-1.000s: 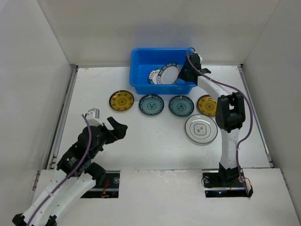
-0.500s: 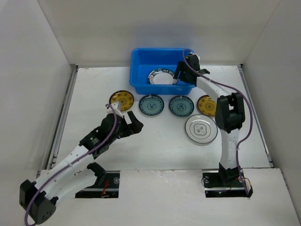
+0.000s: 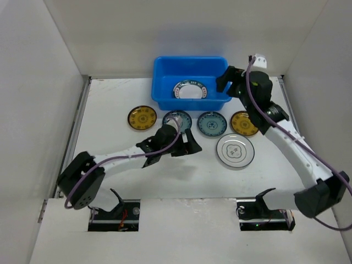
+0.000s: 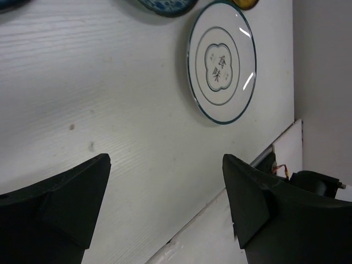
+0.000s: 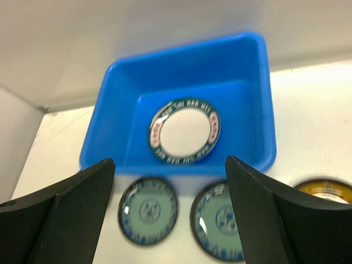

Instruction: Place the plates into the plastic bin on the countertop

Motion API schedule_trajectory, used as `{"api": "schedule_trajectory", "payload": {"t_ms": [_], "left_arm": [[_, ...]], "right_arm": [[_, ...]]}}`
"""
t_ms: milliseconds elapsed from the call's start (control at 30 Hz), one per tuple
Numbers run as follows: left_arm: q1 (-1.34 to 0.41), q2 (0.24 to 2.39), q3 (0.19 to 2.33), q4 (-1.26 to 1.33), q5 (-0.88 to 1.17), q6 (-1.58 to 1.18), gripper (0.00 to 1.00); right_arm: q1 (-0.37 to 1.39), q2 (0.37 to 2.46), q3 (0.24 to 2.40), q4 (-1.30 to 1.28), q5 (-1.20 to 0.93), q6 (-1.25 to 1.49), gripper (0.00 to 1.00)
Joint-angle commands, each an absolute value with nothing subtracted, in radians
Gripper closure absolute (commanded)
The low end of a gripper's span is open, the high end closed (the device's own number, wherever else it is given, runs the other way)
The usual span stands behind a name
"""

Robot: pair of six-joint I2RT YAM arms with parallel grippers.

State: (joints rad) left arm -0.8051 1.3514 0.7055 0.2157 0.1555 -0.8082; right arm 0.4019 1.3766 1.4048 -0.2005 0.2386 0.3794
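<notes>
The blue plastic bin (image 3: 160, 82) (image 5: 250, 82) stands at the back of the countertop (image 3: 110, 104). A white plate with a blue-and-red rim (image 3: 190, 90) (image 5: 184, 131) lies flat inside it. In a row before the bin lie a yellow plate (image 3: 142, 117), two teal plates (image 3: 175, 117) (image 3: 212, 123) (image 5: 148, 210) (image 5: 220, 220) and another yellow plate (image 3: 243, 123) (image 5: 324, 190). A white plate with a centre mark (image 3: 235, 150) (image 4: 221, 60) lies nearer. My right gripper (image 3: 224, 83) (image 5: 170, 214) hovers open and empty by the bin's right end. My left gripper (image 3: 187, 144) (image 4: 165, 203) is open, empty, just left of the marked plate.
White walls enclose the countertop on three sides. The front edge of the table and a cable slot (image 4: 275, 165) show near the left gripper. The left arm stretches low across the surface in front of the plate row.
The right gripper opened, left the rimmed plate in the bin and drew back to the right. The left arm reached from the near left to the middle, its jaws narrowing slightly.
</notes>
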Motion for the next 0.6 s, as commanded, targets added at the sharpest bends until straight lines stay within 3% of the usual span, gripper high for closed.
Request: {"api": "schedule_trajectory", "payload": {"t_ms": [0, 267, 567], "left_arm": [[-0.841, 1.448, 0.758, 0.449, 0.259, -0.860, 0.19], [-0.898, 1.698, 0.798, 0.675, 0.299, -0.946, 0.28], [-0.933, 1.930, 0.867, 0.876, 0.313, -1.040, 0.40]], "right_arm": [[0.445, 1.275, 1.260, -0.186, 0.288, 0.373, 0.13], [0.505, 1.034, 1.068, -0.224, 0.308, 0.405, 0.12], [0.505, 0.920, 1.014, -0.304, 0.327, 0.408, 0.12]]}}
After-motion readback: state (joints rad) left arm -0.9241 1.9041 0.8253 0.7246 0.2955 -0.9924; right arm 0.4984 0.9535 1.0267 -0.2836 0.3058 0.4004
